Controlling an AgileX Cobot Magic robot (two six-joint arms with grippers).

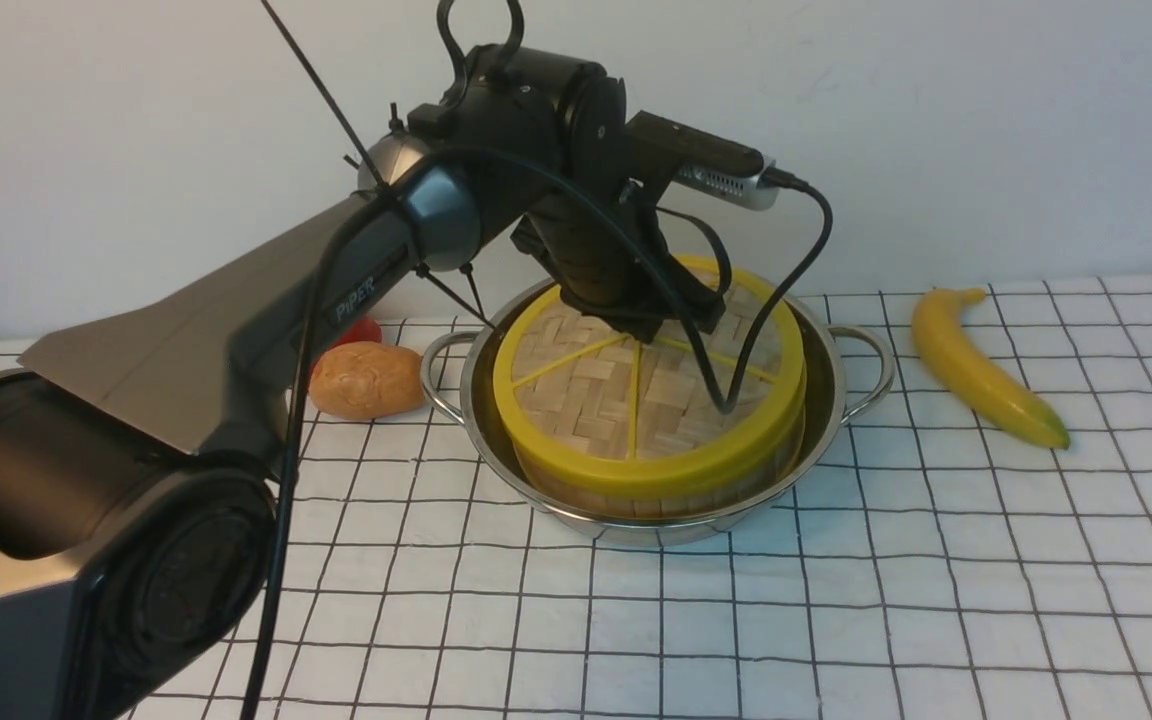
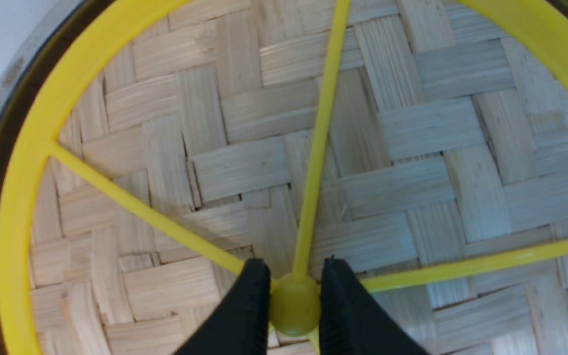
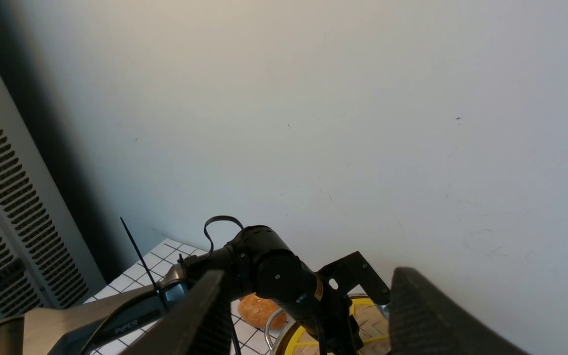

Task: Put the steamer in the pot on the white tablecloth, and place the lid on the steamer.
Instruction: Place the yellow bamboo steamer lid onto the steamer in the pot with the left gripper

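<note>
A plain, pale blue-white wall [image 1: 986, 130] runs across twelve o'clock behind the tabletop, evenly lit with a soft sheen. Over there, in the right wrist view, a louvred grey-white panel [image 3: 5, 212] stands beside a dark vertical strip [image 3: 52, 128], and small scuffs mark the wall.

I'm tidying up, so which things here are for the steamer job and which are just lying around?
For the job:
- steamer
- lid
- pot
- white tablecloth
- left gripper, on the lid's knob

Just lying around:
- banana
- brown bread-like item
- red item
</note>
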